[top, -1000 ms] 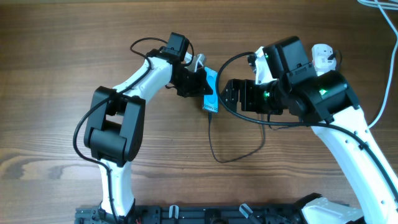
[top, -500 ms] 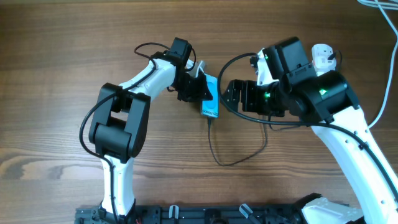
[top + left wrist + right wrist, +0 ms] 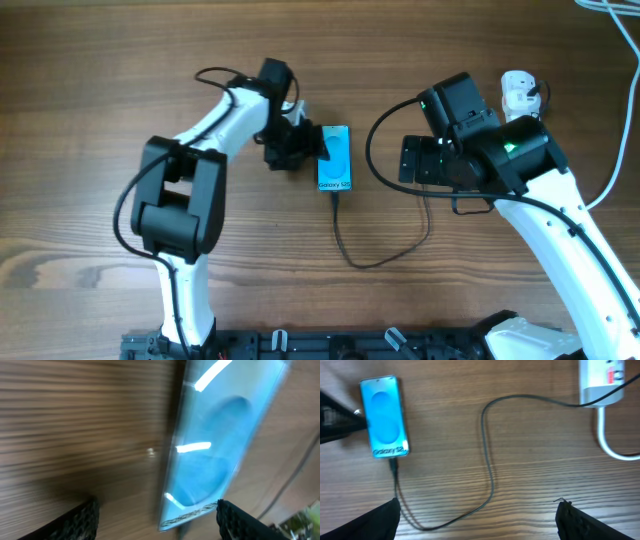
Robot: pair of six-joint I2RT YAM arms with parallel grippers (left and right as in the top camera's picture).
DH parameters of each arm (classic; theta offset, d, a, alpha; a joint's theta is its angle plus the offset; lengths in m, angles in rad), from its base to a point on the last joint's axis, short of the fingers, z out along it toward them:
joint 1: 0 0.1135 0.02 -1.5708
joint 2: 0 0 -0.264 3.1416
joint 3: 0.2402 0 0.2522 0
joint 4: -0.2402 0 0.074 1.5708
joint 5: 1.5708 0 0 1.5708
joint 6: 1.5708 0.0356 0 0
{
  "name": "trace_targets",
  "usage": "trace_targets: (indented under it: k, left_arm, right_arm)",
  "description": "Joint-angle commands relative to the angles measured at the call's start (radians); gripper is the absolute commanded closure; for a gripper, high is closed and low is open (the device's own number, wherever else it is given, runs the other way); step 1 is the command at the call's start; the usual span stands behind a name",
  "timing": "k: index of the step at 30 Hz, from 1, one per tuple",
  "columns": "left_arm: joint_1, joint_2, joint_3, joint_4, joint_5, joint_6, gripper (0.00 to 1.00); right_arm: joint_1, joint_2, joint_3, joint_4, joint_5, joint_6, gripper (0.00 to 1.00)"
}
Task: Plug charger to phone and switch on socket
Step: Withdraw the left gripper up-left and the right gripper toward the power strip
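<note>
The phone (image 3: 335, 160) lies flat on the wooden table, cyan screen up, with the "Galaxy" end toward the near edge. The charger (image 3: 370, 258), a thin black cable, meets that end with its connector (image 3: 393, 465), loops across the table and runs to the socket (image 3: 600, 380). The socket (image 3: 520, 92) is white and shows a red switch (image 3: 610, 376). My left gripper (image 3: 303, 150) stands open just left of the phone (image 3: 220, 445); its fingers (image 3: 80, 520) straddle the phone's near corner in the blurred left wrist view. My right gripper (image 3: 480, 520) is open and empty, right of the phone.
A thick white cord (image 3: 607, 447) curves out of the socket toward the right edge, and more white cord (image 3: 625, 120) runs along the far right of the table. My right arm (image 3: 500, 160) hangs over the table between the phone and the socket.
My left gripper has opened and let go of the phone, which now lies flat and straight. The left gripper has drawn back leftward; the right gripper has pulled away to the right.
</note>
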Motion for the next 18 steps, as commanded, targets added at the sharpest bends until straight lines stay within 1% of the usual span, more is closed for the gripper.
trace_targets:
  k: [1,2,4,5,6,7,8,12,14,16,17,18]
  left_arm:
    - [0.084,-0.058,-0.026,-0.041,-0.102,-0.003,0.05]
    - [0.105,-0.129,-0.026,-0.047,-0.102,-0.003,0.0]
    - [0.126,-0.234,-0.026,-0.046,-0.103,-0.003,0.0]
    - [0.142,-0.325,-0.026,-0.044,-0.131,-0.03,0.0]
    - [0.15,-0.387,-0.026,-0.046,-0.177,-0.066,0.0]
    - [0.161,-0.48,-0.026,-0.054,-0.275,-0.114,0.0]
    - [0.163,-0.53,-0.026,-0.053,-0.327,-0.12,0.0]
    - [0.163,-0.608,-0.026,-0.053,-0.349,-0.12,0.0]
    - [0.163,-0.607,-0.026,-0.054,-0.349,-0.119,0.0]
    - [0.163,-0.607,-0.026,-0.054,-0.349,-0.119,0.0]
    - [0.163,-0.607,-0.026,-0.054,-0.349,-0.119,0.0]
    - [0.163,-0.607,-0.026,-0.054,-0.349,-0.119,0.0]
  right_arm:
    - [-0.006,0.008,-0.005,0.023,0.127,0.035,0.0]
    - [-0.022,0.008,-0.005,0.037,0.148,0.032,0.0]
    - [-0.077,0.008,-0.005,0.059,0.161,0.032,0.0]
    - [-0.143,0.008,-0.005,0.079,0.163,0.032,0.0]
    - [-0.217,0.008,-0.005,0.099,0.158,0.032,0.0]
    - [-0.328,0.008,-0.005,0.132,0.159,0.032,0.0]
    - [-0.393,0.008,-0.005,0.158,0.159,0.031,0.0]
    - [-0.605,0.01,-0.01,0.247,0.159,0.035,0.0]
    - [-0.65,0.016,-0.03,0.297,0.158,0.031,0.0]
    - [-0.67,0.051,-0.053,0.385,0.159,0.006,0.0]
    - [-0.678,0.083,-0.053,0.432,0.149,0.006,0.0]
    - [-0.691,0.115,-0.053,0.489,0.1,-0.024,0.0]
